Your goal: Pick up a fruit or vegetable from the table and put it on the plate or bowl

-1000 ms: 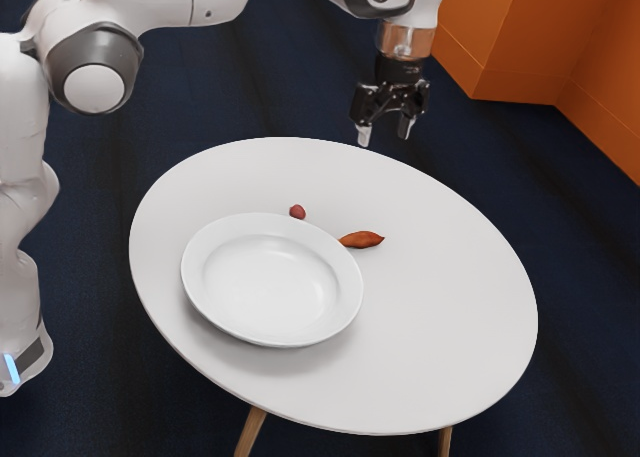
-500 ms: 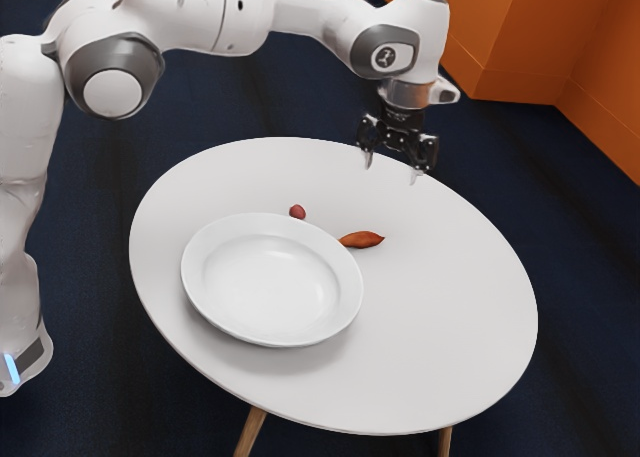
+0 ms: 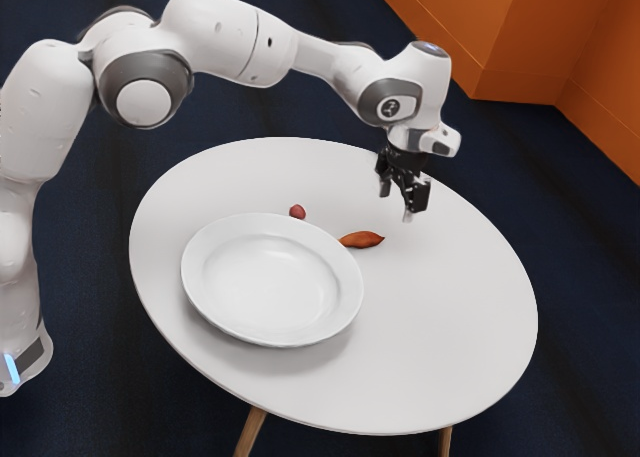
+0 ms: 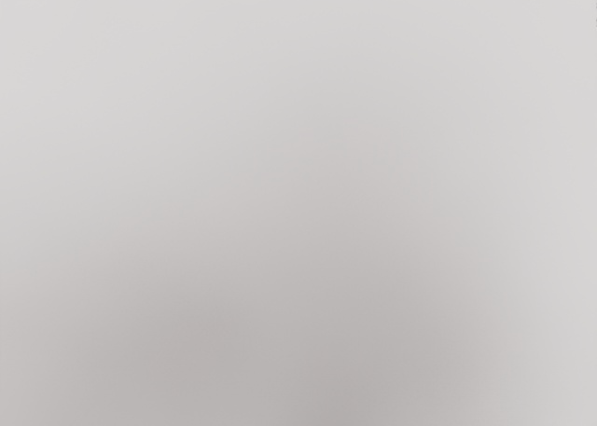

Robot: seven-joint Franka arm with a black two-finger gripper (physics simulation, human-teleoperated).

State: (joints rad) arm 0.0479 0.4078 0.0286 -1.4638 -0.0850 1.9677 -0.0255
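Note:
An orange-brown sweet potato [image 3: 361, 240] lies on the round white table [image 3: 450, 307], just off the exterior view's right rim of the white plate [image 3: 271, 278]. A small reddish fruit [image 3: 298, 212] rests by the plate's far rim. My black gripper [image 3: 398, 206] hangs open low over the table, a short way behind the sweet potato and toward the exterior view's right, holding nothing. Beneath my hand the wrist view has plain white table surface [image 4: 298, 202].
The table's edge curves close behind the gripper. An orange wall [image 3: 540, 32] stands at the back on the exterior view's right. Dark blue floor surrounds the table, and wooden legs [image 3: 250, 432] show below it.
My gripper has come down and forward from above the table's far edge toward the sweet potato, and the hand has turned. The fruit and plate have not moved.

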